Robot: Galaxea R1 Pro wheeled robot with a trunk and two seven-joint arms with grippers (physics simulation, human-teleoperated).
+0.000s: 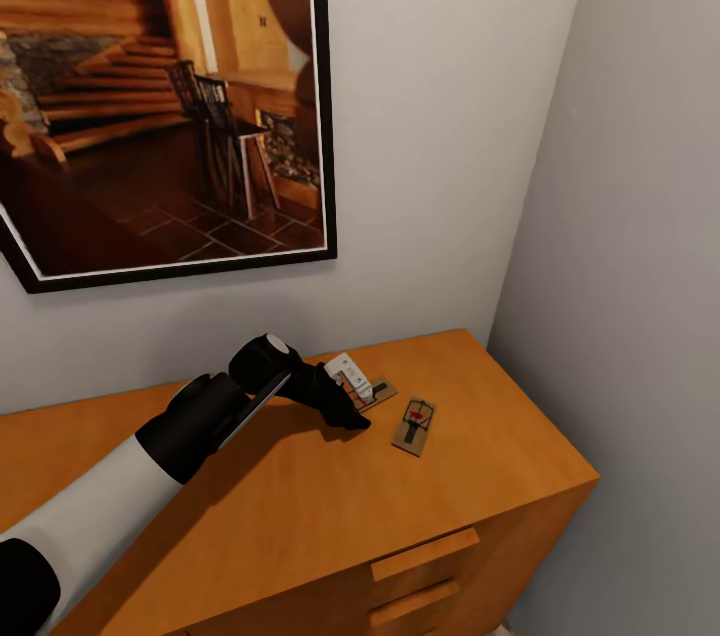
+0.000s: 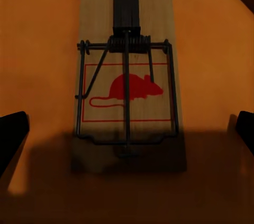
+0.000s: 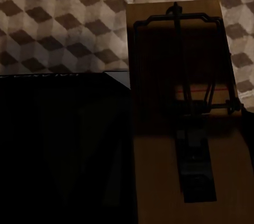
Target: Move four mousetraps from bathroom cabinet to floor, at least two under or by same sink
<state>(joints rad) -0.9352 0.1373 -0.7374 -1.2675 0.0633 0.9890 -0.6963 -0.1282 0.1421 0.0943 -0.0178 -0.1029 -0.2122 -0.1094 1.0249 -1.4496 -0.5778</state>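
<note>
Two mousetraps lie on the cabinet [image 1: 300, 486] top near its right end: one mousetrap [image 1: 414, 426] sits free, the other mousetrap [image 2: 128, 89] under the left gripper [image 1: 350, 401], whose fingers are spread wide apart around it. A third mousetrap [image 3: 185, 129] shows close against the right gripper above the bathroom floor [image 3: 58, 23]; I cannot tell if that claw is squeezing it.

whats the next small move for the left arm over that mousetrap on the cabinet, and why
Probably lower the left gripper straight down and close. The small brown wooden mousetrap with the red mouse print lies flat on the orange-brown wooden cabinet top, centred between the open dark fingertips, which have not yet touched it.
</note>
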